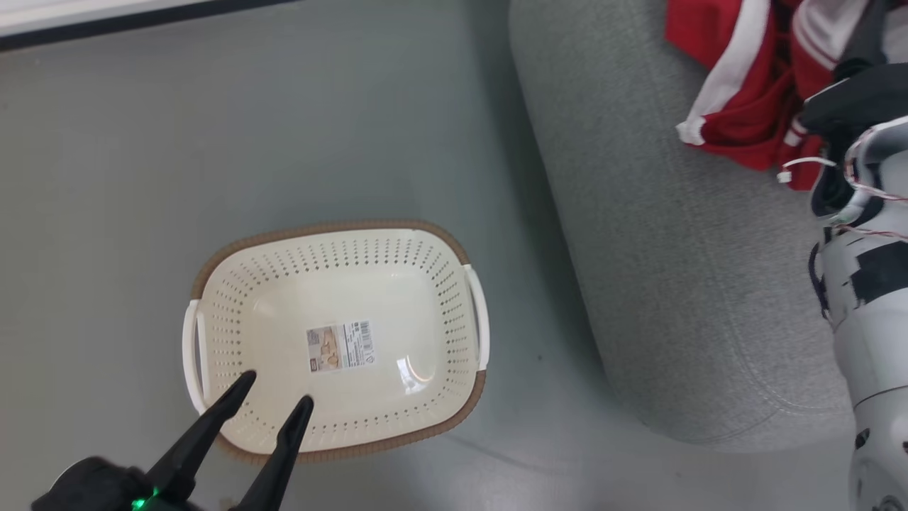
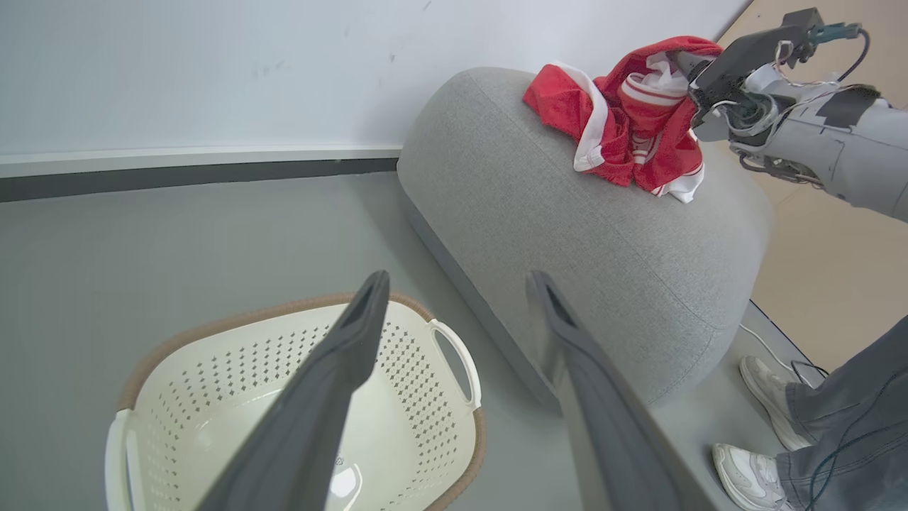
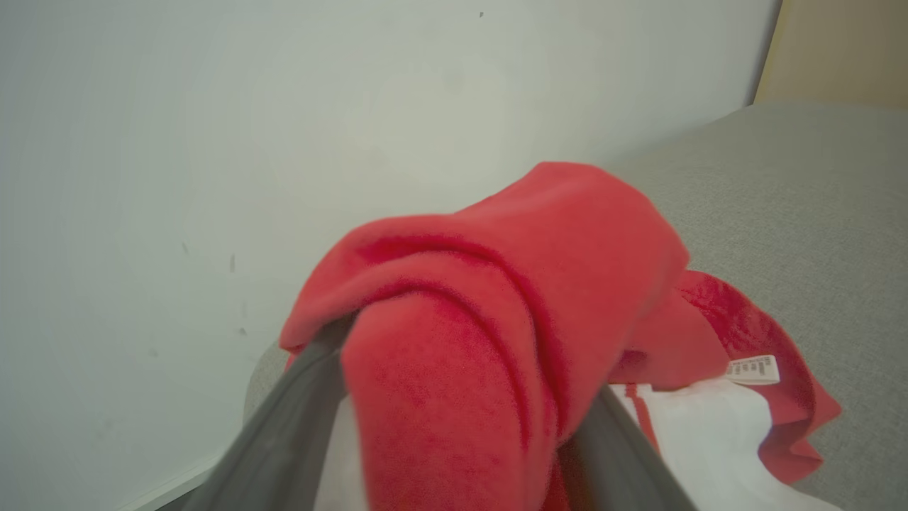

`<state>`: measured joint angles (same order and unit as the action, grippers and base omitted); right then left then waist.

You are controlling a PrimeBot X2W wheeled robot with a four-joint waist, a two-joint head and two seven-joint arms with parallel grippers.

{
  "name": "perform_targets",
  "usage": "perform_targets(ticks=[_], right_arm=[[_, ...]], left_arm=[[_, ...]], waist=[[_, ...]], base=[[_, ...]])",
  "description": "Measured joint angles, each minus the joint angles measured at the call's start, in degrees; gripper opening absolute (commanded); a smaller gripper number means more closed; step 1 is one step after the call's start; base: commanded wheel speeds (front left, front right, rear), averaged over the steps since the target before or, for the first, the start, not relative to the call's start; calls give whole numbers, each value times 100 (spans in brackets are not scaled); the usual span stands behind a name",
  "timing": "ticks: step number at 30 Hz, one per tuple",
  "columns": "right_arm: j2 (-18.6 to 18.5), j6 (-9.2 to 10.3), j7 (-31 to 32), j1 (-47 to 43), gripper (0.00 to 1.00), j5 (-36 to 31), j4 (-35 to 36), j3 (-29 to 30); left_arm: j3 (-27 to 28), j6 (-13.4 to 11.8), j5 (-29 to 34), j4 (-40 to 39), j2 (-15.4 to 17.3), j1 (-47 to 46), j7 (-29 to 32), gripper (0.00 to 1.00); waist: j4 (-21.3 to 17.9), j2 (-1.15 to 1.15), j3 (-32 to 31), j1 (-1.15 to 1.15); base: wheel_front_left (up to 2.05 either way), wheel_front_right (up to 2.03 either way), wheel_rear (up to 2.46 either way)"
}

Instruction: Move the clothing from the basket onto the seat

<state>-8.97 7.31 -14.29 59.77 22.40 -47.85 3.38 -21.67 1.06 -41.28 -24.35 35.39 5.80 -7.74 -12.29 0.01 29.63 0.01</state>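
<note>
The red-and-white clothing (image 1: 745, 92) lies bunched in a heap on the light-grey seat (image 1: 638, 248). In the right wrist view a red fold (image 3: 496, 284) sits draped between my right gripper's (image 3: 461, 333) fingers, which stand wide apart and open. From the left wrist view the right gripper (image 2: 684, 67) is dug into the far side of the clothing (image 2: 624, 121) on top of the seat (image 2: 532, 213). The cream basket (image 1: 333, 227) stands on the floor with nothing inside but a label. My left gripper (image 1: 277, 389) hovers open over its near left corner.
A person's legs and white shoes (image 2: 762, 426) stand by the seat's near right end, with a cable (image 2: 780, 355) on the floor there. A white wall with a dark baseboard (image 2: 177, 177) runs behind the grey floor.
</note>
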Motion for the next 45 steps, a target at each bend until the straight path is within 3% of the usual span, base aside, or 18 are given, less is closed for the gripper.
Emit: perform_targets(ticks=[5,11,21,27,31,38,45], right_arm=[[144,-63,0,-156,100,-249,-4,-372],[136,-179,0,-1207,100,-530,345,-542],[112,-143,0,-3889,100,-732,1960,-364],[281,-121,0,-4788,100,-838,2877,-392],[372,-121,-1,-5101,100,-964,3435,-623],[506,-237,-1,-5291,100,-1282,3687,-1422],[506,-221,-1,-5639,100,-1449,3839,-1490]], left_arm=[[-187,54,-68,145,-304,-331,0,100],[-255,52,-77,527,-558,-577,-10,100],[-260,-118,-165,1137,-1044,-573,-269,100],[-322,-258,-189,1385,-1225,-556,-302,100],[-370,-315,-68,1529,-1212,-546,-302,100],[16,-511,-44,1974,-1146,-536,-405,100],[82,-502,-78,2401,-1129,-563,-447,100]], waist=[[-153,0,-213,-1],[-327,0,-587,-1],[-492,-1,-1384,-2],[-411,-1,-1788,-2],[-201,-2,-2009,-2],[439,-1,-2249,-1],[1024,-1,-2427,-1]], base=[[0,0,0],[0,0,0],[0,0,0],[0,0,0],[0,0,0],[0,0,0],[0,0,0]])
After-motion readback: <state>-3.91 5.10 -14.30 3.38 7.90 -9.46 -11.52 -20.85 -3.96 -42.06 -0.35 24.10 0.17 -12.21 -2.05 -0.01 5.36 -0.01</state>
